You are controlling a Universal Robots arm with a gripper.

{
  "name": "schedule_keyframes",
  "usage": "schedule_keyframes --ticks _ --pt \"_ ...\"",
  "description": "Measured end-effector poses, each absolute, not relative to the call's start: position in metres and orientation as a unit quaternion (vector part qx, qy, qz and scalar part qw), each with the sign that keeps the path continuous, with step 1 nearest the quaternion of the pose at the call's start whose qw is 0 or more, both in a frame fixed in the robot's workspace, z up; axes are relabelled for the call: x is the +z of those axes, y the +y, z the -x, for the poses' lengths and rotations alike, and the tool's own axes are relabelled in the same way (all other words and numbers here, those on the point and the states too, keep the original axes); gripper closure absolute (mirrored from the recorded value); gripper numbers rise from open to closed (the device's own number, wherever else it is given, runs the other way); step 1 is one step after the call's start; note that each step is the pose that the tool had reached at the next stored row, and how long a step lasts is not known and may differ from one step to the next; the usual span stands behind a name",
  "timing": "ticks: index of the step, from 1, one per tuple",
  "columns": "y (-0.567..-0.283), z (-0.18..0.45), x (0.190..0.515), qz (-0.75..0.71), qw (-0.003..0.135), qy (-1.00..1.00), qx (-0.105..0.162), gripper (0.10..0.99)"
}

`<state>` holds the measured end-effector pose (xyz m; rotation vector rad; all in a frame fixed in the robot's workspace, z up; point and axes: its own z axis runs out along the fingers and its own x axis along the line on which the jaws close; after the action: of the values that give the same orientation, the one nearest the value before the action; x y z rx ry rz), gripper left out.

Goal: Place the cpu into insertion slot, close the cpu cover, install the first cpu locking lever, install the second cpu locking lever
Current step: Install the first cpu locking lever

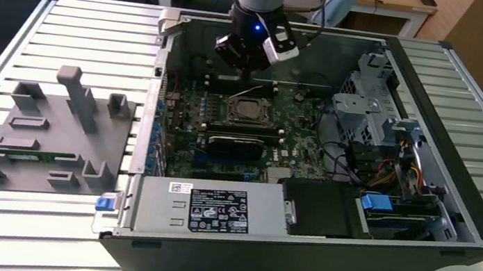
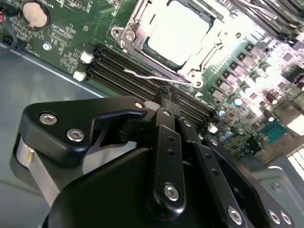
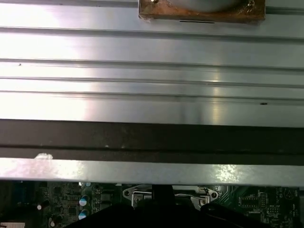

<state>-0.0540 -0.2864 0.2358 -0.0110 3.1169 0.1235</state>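
Over the motherboard [image 1: 178,155], inside the open computer case [image 1: 299,269], your gripper [image 2: 165,97] hangs just beside the insertion slot [image 2: 159,59]. In the exterior view it sits close over the socket's edge. Its fingers look pressed together with nothing visibly pinched between them. The tip is right at the thin wire locking lever [image 2: 147,75], though the second wrist view does not let you tell whether it touches the wire.

The cpu [image 2: 178,28] lies flat in the slot. The cpu cover [image 2: 216,40] appears to be down around it, with the chip's pale top showing through the window. The wire lever runs along one side of the socket and looks unlatched, not tucked under its hook.

Watch three things from here:

- **Slipping off the wire.** A closed tip pushing a round wire has little purchase. If your contact is off-centre, the lever could slide off and spring back, and the tip would drop toward the memory slots [image 2: 114,66] just beside it.
- **A crooked clamp.** If the cover is not fully seated under the lever's tab, pressing the lever may clamp it crooked. That would load the chip unevenly and could harm the pins beneath.
- **Clipping nearby parts.** The small capacitors [image 2: 237,97] stand near the socket's corner, close enough that a sideways sweep might clip them.
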Motion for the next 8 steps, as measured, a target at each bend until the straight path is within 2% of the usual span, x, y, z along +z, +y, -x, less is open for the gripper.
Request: schedule_keyframes --ticks 8 --pt "-0.2863 0.0459 0.2275 0.003 0.01 0.999 0.04 0.98"
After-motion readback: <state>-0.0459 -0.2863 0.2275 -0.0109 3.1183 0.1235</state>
